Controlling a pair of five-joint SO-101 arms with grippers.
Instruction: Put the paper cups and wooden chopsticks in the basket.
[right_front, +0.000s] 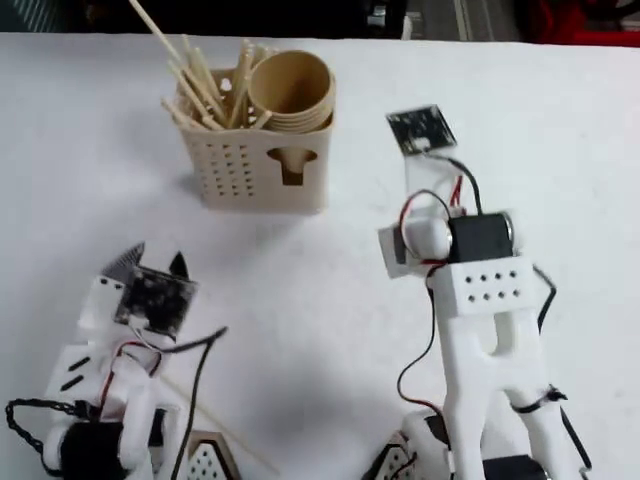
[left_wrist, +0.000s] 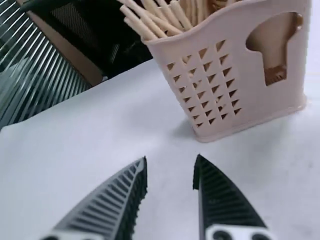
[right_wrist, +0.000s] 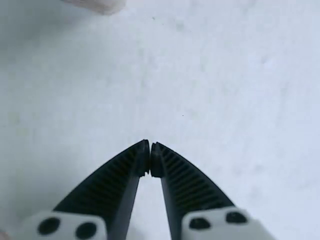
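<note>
Cream perforated plastic basket (right_front: 250, 172): upright at the far middle of your white table (right_front: 80, 150).
Tan paper cups (right_front: 292, 88): nested in the basket, mouth up.
Pale wooden chopsticks (right_front: 200, 85): bundled beside the cups, long axes leaning up and outward.
Left gripper (left_wrist: 170, 165): jaws spread, empty, pointing at the basket.
Right gripper (right_wrist: 150, 151): jaws pressed together over bare table.

Both arms are white plastic with black motor blocks. The left arm (right_front: 95, 375) trails thin red and black wires. The right arm (right_front: 485, 295) has a plate of small holes and a looping black cable. The left gripper (left_wrist: 171, 165) and right gripper (right_wrist: 150, 152) each have 2 black, ridged, pointed fingers on white bases with dark screw holes.
</note>
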